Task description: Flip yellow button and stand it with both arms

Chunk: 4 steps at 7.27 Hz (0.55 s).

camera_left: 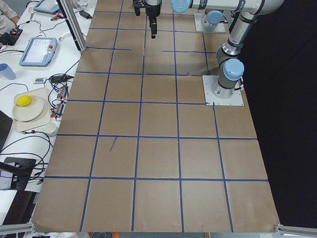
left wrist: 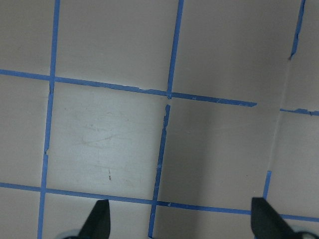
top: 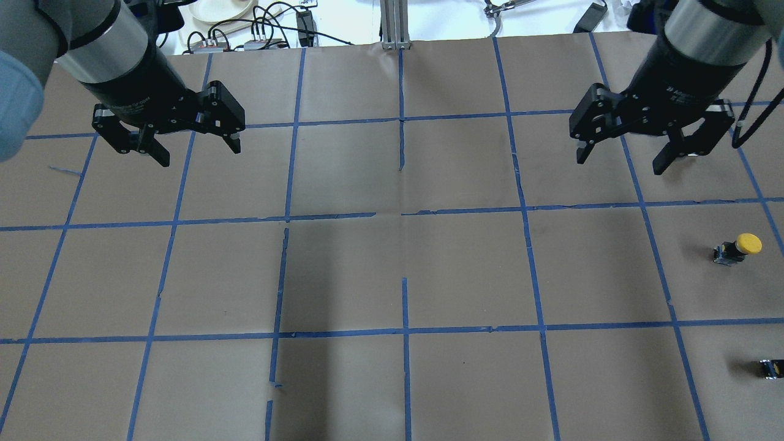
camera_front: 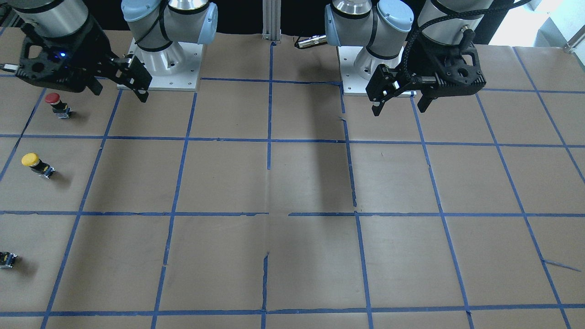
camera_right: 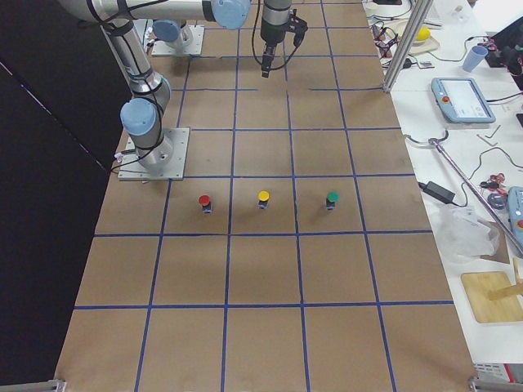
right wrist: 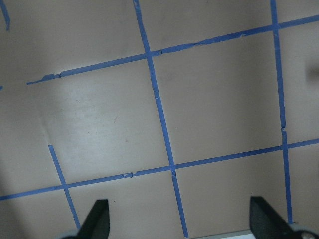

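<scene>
Black two-finger right gripper (top: 621, 160): jaws spread wide, nothing between them. It hangs above the brown paper table (top: 465, 269), fingers pointing down, well out from its own base.

Left gripper (top: 199, 153): likewise wide open and empty, held at a matching height on the opposite side, fingers down.

Yellow button (top: 738, 248): sits toward the table's right end, well apart from the right gripper and about as far from the robot. It is the middle of a row of three, between a red-capped button (camera_front: 57, 104) and a green-capped button (camera_right: 331, 198). It appears to stand cap up, though it shows too small to be sure.

Handling, by judgement: light, rigid plastic and not fragile. The domed cap is smooth and likely to slip. The flat sides of the black body or boxy base offer the surer hold, leaving the cap free for the second gripper to take over during the flip.
</scene>
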Available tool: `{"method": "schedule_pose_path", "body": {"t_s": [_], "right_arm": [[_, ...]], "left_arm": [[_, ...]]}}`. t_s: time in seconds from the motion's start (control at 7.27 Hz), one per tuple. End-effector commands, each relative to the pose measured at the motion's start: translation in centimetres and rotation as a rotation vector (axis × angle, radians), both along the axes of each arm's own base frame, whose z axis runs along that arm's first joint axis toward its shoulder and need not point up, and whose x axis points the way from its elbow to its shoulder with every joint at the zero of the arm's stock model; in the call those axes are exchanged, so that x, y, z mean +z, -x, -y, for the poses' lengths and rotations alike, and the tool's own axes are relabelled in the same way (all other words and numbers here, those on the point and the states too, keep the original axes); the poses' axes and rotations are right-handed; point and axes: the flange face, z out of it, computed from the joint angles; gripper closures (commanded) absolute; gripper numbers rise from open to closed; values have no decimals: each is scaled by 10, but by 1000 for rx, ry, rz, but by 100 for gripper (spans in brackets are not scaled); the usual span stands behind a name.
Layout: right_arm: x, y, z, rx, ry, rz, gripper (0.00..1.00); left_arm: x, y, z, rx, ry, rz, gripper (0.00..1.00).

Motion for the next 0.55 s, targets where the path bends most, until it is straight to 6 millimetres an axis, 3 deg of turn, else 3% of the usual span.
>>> {"method": "schedule_pose_path", "body": {"t_s": [0.0,0.41], "right_arm": [[-14,-3,-6,20,-12,-75,0],[3,-2,-13,24,24,-95,0]], "left_arm": [[3,-2,0,0,6,0,0],[-2,-1,-1,0,-5,-1,0]]}}
